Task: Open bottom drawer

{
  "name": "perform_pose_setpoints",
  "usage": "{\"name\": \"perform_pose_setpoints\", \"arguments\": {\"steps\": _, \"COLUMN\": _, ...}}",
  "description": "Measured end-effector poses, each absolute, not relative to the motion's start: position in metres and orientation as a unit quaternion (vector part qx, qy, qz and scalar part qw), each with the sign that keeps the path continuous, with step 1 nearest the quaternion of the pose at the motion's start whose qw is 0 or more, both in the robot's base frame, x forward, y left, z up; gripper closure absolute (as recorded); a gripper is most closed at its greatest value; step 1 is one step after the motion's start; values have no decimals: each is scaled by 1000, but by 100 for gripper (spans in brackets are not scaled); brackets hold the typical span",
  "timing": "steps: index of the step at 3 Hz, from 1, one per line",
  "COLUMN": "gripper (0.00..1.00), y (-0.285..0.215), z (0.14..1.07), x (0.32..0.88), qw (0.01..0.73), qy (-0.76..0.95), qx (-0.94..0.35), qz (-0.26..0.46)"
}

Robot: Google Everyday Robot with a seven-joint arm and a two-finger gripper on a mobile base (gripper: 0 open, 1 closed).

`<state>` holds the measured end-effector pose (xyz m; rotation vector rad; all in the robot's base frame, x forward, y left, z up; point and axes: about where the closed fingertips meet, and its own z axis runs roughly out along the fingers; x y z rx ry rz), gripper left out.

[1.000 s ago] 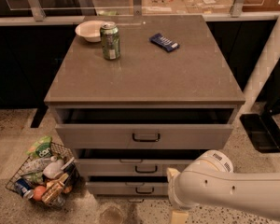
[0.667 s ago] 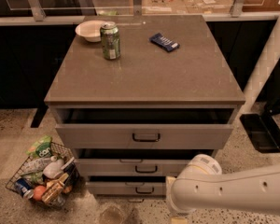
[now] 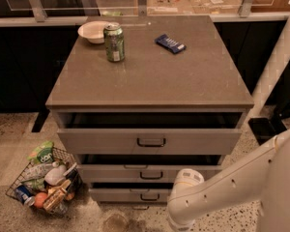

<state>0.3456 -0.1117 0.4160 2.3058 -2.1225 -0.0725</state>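
The grey cabinet has three drawer fronts stacked. The bottom drawer [image 3: 121, 195] is the narrowest and lowest, with a small dark bar handle [image 3: 150, 197] at its centre. A dark gap shows above its front. My white arm [image 3: 217, 187] reaches in from the right, and its rounded wrist [image 3: 186, 180] sits just right of the bottom drawer's handle. My gripper [image 3: 175, 225] hangs at the arm's end at the lower edge of the camera view, below and right of the handle, and is mostly cut off.
The middle drawer [image 3: 150, 173] and top drawer [image 3: 150, 141] stand slightly out above. On the cabinet top are a green can [image 3: 114, 42], a white bowl [image 3: 93, 32] and a blue packet [image 3: 170, 43]. A wire basket [image 3: 43, 185] of groceries stands on the floor at left.
My arm has moved down, so the wrist now overlaps the right part of the bottom drawer. The drawers and the things on top have not moved.
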Motion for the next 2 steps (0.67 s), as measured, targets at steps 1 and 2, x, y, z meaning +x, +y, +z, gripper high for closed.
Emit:
{"name": "perform_pose_setpoints", "arguments": {"steps": 1, "gripper": 0, "y": -103, "z": 388, "x": 349, "qw": 4, "qy": -659, "qx": 752, "qz": -31}}
{"name": "perform_pose_setpoints", "arguments": {"steps": 2, "gripper": 0, "y": -80, "z": 348, "x": 371, "qw": -16, "qy": -646, "qx": 762, "qz": -42}}
